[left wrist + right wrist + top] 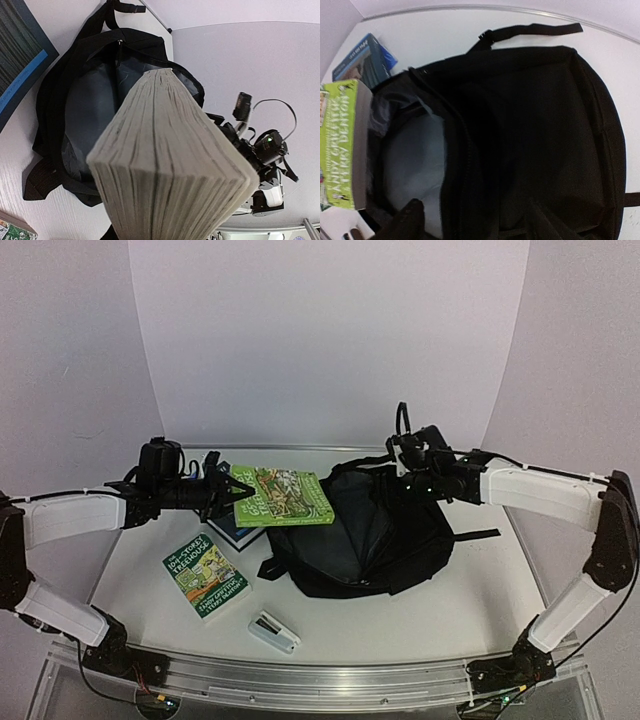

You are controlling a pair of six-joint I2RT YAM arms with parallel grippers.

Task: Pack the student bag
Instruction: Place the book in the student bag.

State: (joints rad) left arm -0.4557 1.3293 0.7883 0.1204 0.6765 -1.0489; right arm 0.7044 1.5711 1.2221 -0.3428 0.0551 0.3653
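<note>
Student bag [400,540] lies flat on the table [450,610], right of centre, with its main compartment unzipped and gaping to show pale grey lining; straps trail out at its far and right sides. Left gripper [228,496] is clamped on one edge of a green book [285,496] and holds it level in the air, clear of the table, its free end over the left rim of the bag's opening. The left wrist view is filled by that book's page edges, with the open bag beyond. Right gripper [408,458] hangs over the bag's far edge; whether its jaws are apart or holding anything cannot be told. A blue book [222,531] lies under the raised one, a second green book [205,578] nearer the front, and a small white and grey item [273,631] just beside it
</note>
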